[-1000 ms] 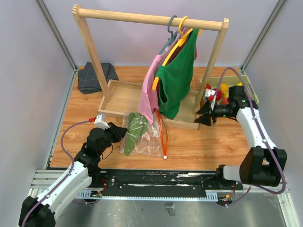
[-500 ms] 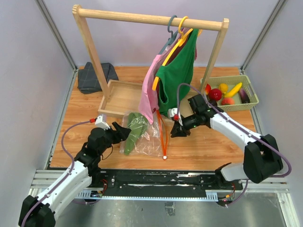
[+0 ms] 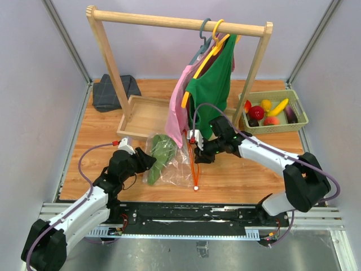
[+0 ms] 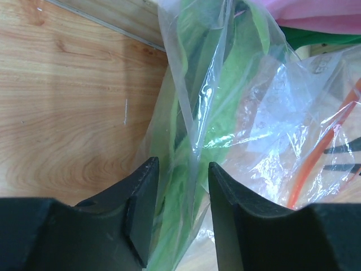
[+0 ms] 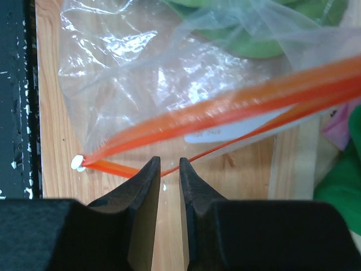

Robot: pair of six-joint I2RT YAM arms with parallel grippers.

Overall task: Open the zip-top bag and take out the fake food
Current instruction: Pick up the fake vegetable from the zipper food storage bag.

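The zip-top bag (image 3: 172, 161) lies crinkled on the table in front of the rack, its orange-red zip strip (image 3: 193, 164) running toward the near edge and ending at a white slider (image 3: 196, 188). Long green leafy fake food (image 3: 159, 155) lies inside. My left gripper (image 3: 149, 162) is at the bag's left end. In the left wrist view it (image 4: 181, 164) stands open, with a bag fold and green pieces (image 4: 186, 141) between the fingers. My right gripper (image 3: 198, 157) hovers at the zip strip (image 5: 237, 104). Its jaws (image 5: 169, 161) stand a narrow gap apart, the strip's thin lip crossing at the tips. The slider (image 5: 78, 163) lies to the left.
A wooden rack (image 3: 175, 22) on a tray base (image 3: 141, 116) holds pink (image 3: 177, 113) and green (image 3: 211, 96) garments right behind the bag. A green basket (image 3: 299, 104) at the right holds more fake food (image 3: 271, 110). A dark folded cloth (image 3: 113, 90) lies at the back left.
My right arm swung left from the basket to the bag's zip strip and its jaws narrowed. My left gripper opened wide, then narrowed around the bag's left end.
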